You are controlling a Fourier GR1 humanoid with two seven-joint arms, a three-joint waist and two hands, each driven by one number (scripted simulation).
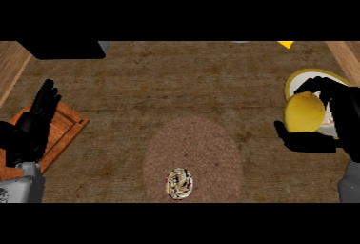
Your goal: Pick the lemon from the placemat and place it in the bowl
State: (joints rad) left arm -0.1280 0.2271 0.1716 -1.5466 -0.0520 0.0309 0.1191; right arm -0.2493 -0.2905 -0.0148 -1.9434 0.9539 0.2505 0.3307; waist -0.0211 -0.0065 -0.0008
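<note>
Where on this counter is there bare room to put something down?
Bare counter lies above the round placemat, and between it and the wooden board under the resting left hand. The right is crowded: the right hand holds the lemon over the bowl.

One head view, looking steeply down at the counter (211, 86), placemat (192, 157) low centre, forearms entering from below

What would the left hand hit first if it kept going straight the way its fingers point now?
Probably nothing nearby: the left hand points its fingers up the view along the counter's left side. Farther along that line lies a black object at the top edge, though depth is unclear.
</note>
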